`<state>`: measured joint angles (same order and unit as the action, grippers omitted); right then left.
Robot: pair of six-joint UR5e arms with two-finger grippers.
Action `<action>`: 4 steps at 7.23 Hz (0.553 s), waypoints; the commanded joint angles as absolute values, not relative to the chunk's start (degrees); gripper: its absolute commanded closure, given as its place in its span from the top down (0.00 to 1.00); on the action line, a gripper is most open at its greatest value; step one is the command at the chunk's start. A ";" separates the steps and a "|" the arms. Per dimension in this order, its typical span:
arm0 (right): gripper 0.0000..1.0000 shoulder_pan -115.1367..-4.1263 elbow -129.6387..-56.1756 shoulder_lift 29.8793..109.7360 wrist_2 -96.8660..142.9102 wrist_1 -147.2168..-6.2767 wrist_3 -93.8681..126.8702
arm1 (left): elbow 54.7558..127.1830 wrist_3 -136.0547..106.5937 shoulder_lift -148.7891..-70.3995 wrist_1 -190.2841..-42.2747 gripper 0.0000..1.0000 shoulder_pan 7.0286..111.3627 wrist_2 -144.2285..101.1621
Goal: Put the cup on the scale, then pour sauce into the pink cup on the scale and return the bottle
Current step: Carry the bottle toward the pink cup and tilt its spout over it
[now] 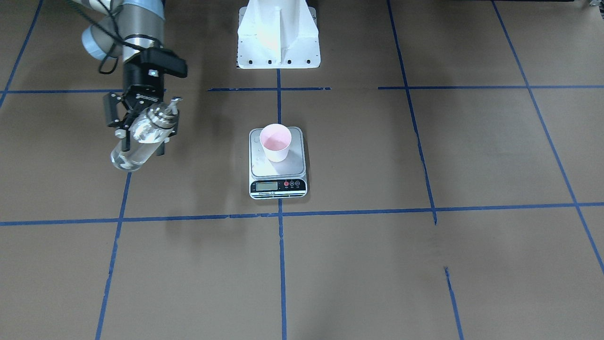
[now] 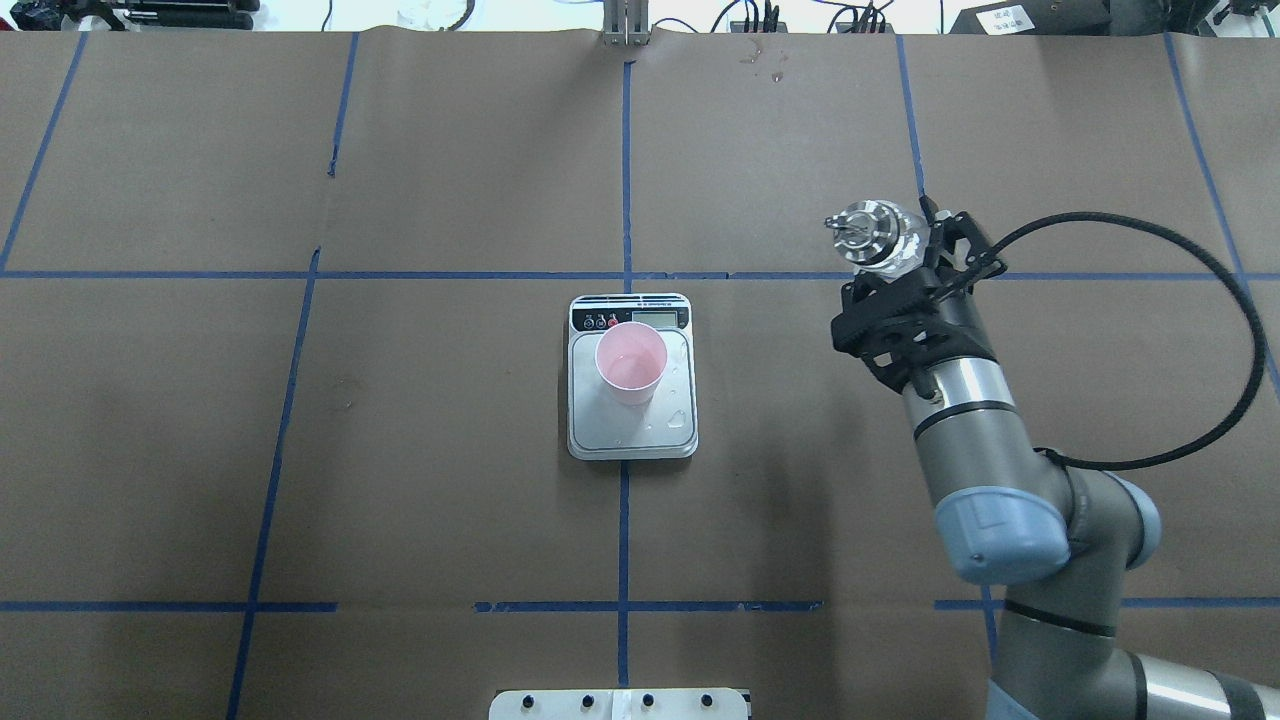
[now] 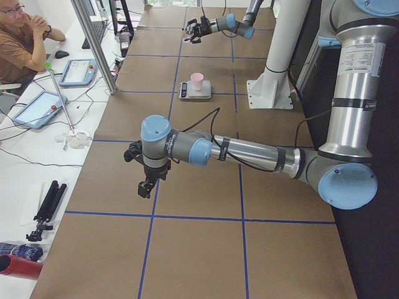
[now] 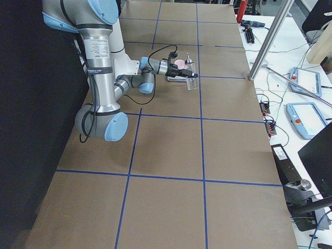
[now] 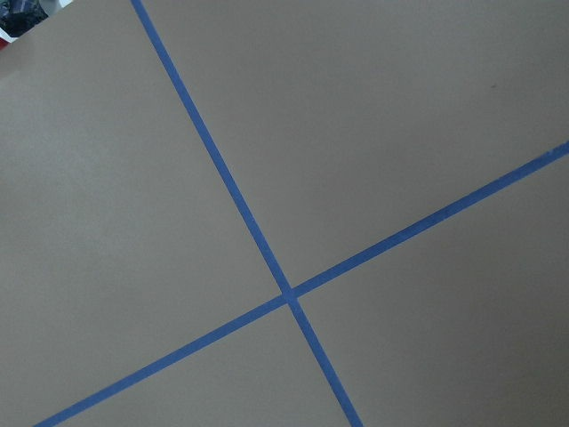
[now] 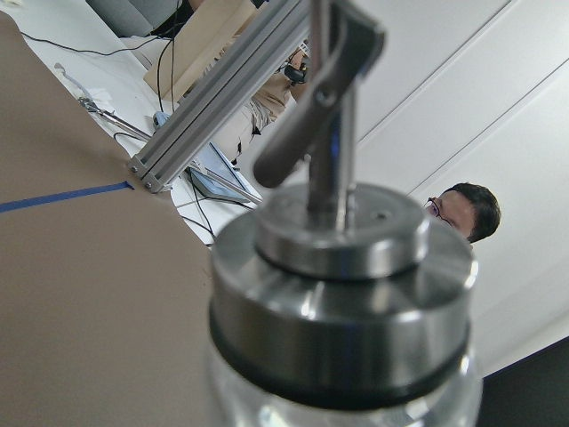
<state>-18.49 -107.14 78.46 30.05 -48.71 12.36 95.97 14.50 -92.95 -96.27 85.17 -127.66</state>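
Note:
The pink cup [image 1: 276, 142] stands upright on the scale [image 1: 295, 163] at the table's middle; both also show in the overhead view, cup [image 2: 631, 363] and scale [image 2: 602, 428]. Small wet spots lie on the platform. My right gripper [image 2: 898, 262] is shut on the clear glass bottle [image 2: 872, 232] with its silver cap and spout, tilted and well to the robot's right of the scale; the gripper [image 1: 141, 128] holds the bottle [image 1: 137, 146] by its upper body. The cap [image 6: 342, 276] fills the right wrist view. My left gripper [image 3: 146, 187] hangs over bare table far from the scale; it is open.
The white arm pedestal [image 1: 278, 38] stands behind the scale. A black cable [image 2: 1225, 300] loops off the right arm. Blue tape lines [image 5: 286, 294] cross the brown table cover. An operator [image 3: 19, 37] sits beyond the far table edge with tablets [image 3: 37, 107].

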 commanded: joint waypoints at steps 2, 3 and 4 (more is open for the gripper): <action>0.00 -14.07 -102.06 74.18 20.86 -55.71 11.60 | 94.75 14.59 -93.25 -96.50 1.00 85.17 -127.71; 0.00 -13.71 -101.52 74.18 18.74 -58.77 10.12 | 94.75 14.59 -93.43 -96.50 1.00 85.17 -127.71; 0.00 -13.01 -101.34 73.66 17.15 -61.23 9.85 | 94.66 14.59 -93.43 -96.50 1.00 85.17 -127.62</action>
